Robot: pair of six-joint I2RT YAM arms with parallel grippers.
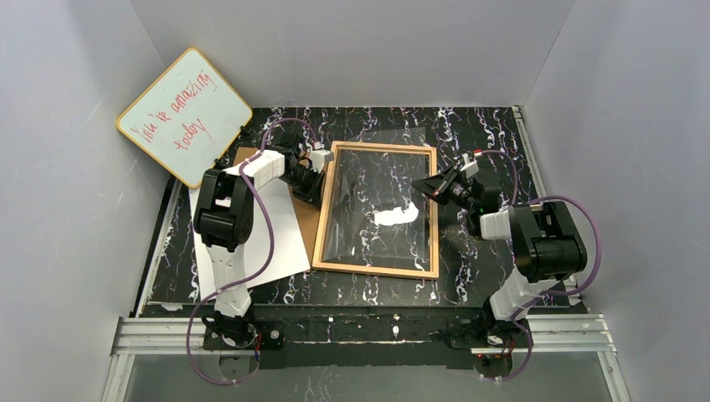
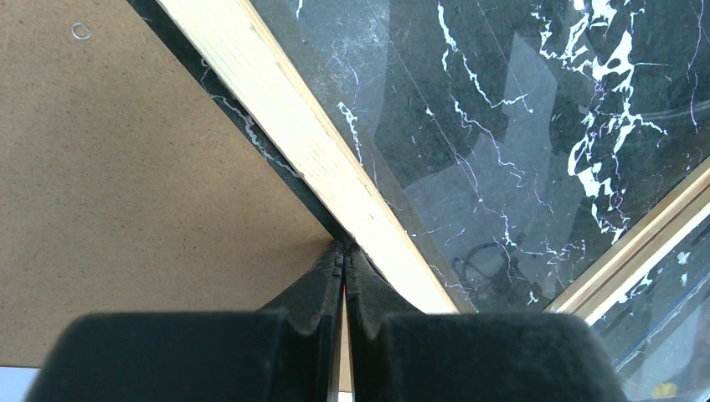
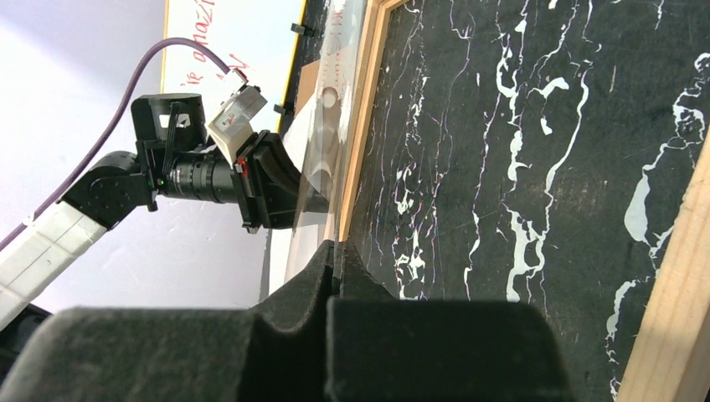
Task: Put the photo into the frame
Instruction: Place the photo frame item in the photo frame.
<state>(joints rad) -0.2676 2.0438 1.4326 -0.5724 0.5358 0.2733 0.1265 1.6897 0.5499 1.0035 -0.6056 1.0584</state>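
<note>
The light-wood frame (image 1: pixel 429 213) lies flat on the black marbled table. Its clear pane (image 1: pixel 368 188) is lifted and tilted above it, held by my right gripper only. My left gripper (image 1: pixel 316 182) is shut at the frame's left rail (image 2: pixel 310 142). My right gripper (image 1: pixel 417 186) is shut on the pane's right edge; in the right wrist view the pane (image 3: pixel 322 126) runs edge-on from my fingertips (image 3: pixel 335 244) to the left gripper (image 3: pixel 280 188). The photo (image 1: pixel 280 243) lies white side up at the left, partly under the left arm.
A brown backing board (image 1: pixel 306 219) lies under the photo beside the frame, and fills the left of the left wrist view (image 2: pixel 126 184). A yellow-rimmed whiteboard (image 1: pixel 184 113) with red writing leans at the back left. Grey walls enclose the table.
</note>
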